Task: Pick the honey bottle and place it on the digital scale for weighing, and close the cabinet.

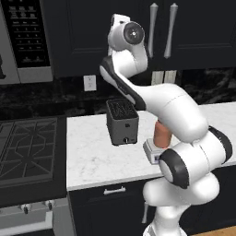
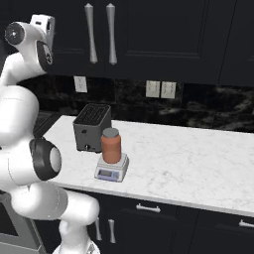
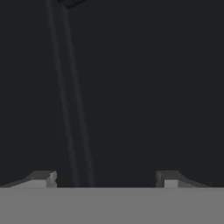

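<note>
Arm hid only part of honey bottle [image 1: 161, 133] on digital scale [image 1: 152, 152]; gripper [image 3: 105, 177] spread, empty, facing flat dark cabinet [image 3: 131, 87].

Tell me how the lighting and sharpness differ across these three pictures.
Left base view: evenly lit, soft shadow under the dark boxy toaster. Right base view: bright white marble counter, orange-brown jar crisp on the small white scale. Hand view: very dim, flat dark cabinet door, tool tips barely lit.

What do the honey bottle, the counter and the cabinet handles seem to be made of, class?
Honey bottle: probably glass or clear plastic, its orange-brown body looking translucent, with a matte grey lid.
Counter: looks like polished marble, white with faint grey veining.
Cabinet handles: likely brushed metal, silver with soft highlights.
</note>
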